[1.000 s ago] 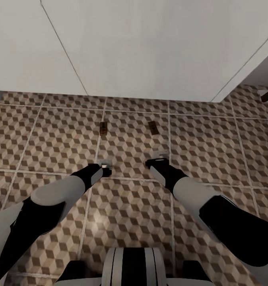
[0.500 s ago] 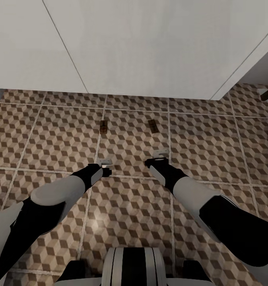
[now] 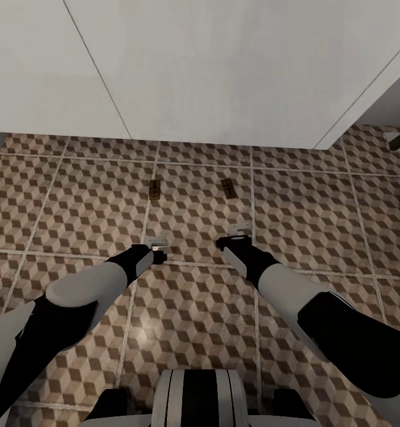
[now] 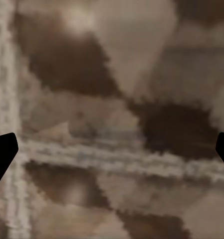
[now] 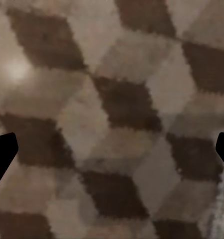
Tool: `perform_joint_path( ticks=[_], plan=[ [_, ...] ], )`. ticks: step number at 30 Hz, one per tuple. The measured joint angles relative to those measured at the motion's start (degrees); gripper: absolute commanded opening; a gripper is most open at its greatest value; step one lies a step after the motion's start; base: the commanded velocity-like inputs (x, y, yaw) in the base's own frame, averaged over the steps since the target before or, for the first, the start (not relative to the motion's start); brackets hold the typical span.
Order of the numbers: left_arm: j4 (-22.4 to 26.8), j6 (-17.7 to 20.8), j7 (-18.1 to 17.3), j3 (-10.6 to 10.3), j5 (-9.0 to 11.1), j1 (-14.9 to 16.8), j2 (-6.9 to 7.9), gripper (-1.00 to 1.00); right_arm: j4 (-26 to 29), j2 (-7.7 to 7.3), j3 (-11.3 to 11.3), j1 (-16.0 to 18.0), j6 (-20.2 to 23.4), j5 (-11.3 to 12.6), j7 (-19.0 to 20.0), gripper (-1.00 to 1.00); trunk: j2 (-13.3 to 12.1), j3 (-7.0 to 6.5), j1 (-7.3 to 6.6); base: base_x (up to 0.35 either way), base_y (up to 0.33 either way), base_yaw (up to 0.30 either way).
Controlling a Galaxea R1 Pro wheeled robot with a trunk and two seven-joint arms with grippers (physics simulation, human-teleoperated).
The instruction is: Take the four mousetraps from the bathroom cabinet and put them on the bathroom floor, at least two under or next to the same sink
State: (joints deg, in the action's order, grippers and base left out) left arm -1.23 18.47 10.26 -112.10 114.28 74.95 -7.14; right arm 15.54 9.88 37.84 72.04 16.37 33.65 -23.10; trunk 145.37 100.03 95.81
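No change over the last second: two mousetraps (image 3: 154, 189) (image 3: 228, 187) lie on the bathroom floor (image 3: 318, 207) just ahead of the left end effector (image 3: 158, 242) and right end effector (image 3: 238, 231), both wide and empty, so this pair looks placed in front of the white sink (image 3: 224, 71).

head view: looking steeply down from above both arms onto the bathroom floor (image 3: 194, 308), white sink (image 3: 224, 71) front at the top. wrist views: pointing straight down, very close to the tiles, blurred, left one over a grout line (image 4: 117, 159). shared: the cube-patterned floor.
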Motion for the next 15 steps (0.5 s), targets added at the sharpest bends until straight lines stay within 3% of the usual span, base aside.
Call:
perform_joint_path(
  ticks=[15],
  plan=[
    [0.0,-0.1,0.0,0.0,0.0,0.0,-0.02,1.0,0.0,0.0,0.0,0.0,0.0,0.0,0.0,1.0,0.0,0.0,0.0,0.0,0.0,0.0]
  ],
)
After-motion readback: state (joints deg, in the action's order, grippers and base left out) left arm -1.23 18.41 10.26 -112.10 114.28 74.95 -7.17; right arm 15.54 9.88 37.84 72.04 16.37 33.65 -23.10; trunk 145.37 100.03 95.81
